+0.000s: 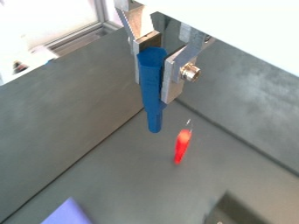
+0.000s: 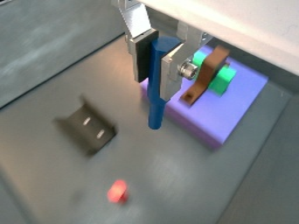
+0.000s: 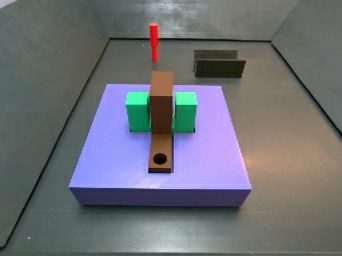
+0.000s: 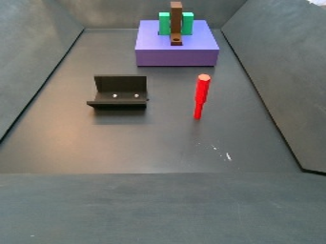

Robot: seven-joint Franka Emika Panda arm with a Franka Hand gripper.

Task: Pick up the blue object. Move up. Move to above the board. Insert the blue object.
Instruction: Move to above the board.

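In both wrist views my gripper (image 1: 158,68) (image 2: 160,70) is shut on the blue object (image 1: 152,92) (image 2: 156,101), a slim blue peg that hangs straight down from between the fingers, well above the floor. Neither side view shows the gripper or the peg. The board (image 3: 162,120) (image 4: 177,21) is a narrow brown bracket arching up from the purple slab (image 3: 120,165), with a round hole (image 3: 160,159) near one end. In a wrist view the board (image 2: 211,77) appears just beyond the held peg.
The board straddles a green block (image 3: 138,112) (image 2: 225,79) on the purple slab (image 2: 222,118) (image 4: 159,52). An upright red stick (image 3: 154,42) (image 4: 201,95) (image 1: 181,146) stands on the floor. The fixture (image 3: 221,65) (image 4: 120,92) (image 2: 90,127) sits nearby. Grey walls enclose the floor.
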